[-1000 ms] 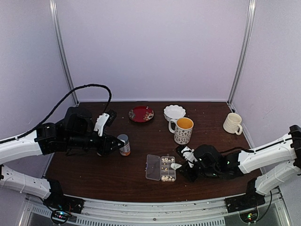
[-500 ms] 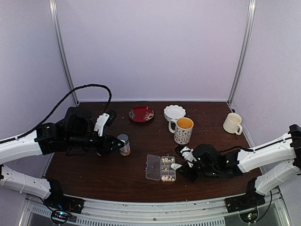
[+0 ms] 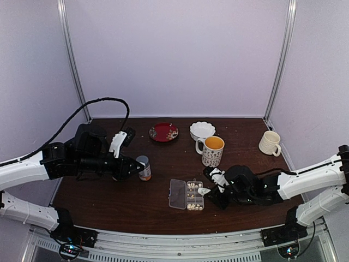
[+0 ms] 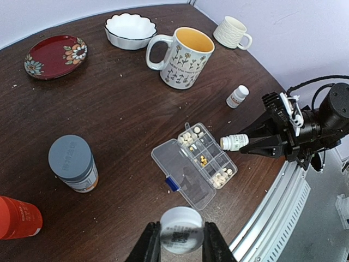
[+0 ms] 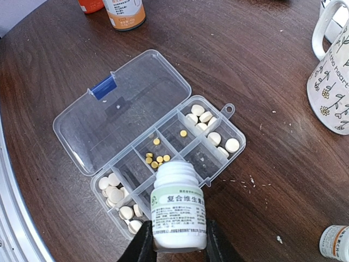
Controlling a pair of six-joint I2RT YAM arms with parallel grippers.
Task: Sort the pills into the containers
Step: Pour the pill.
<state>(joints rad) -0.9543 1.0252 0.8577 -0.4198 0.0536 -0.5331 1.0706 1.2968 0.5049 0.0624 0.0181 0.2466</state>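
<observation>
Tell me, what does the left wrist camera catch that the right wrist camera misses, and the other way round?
Only the left wrist view shows the red plate, the cream mug and a white cap pinched in the left gripper. Only the right wrist view shows a readable label on the white bottle held by the right gripper. Both show the open pill box, its pills, that bottle and the flowered mug.
</observation>
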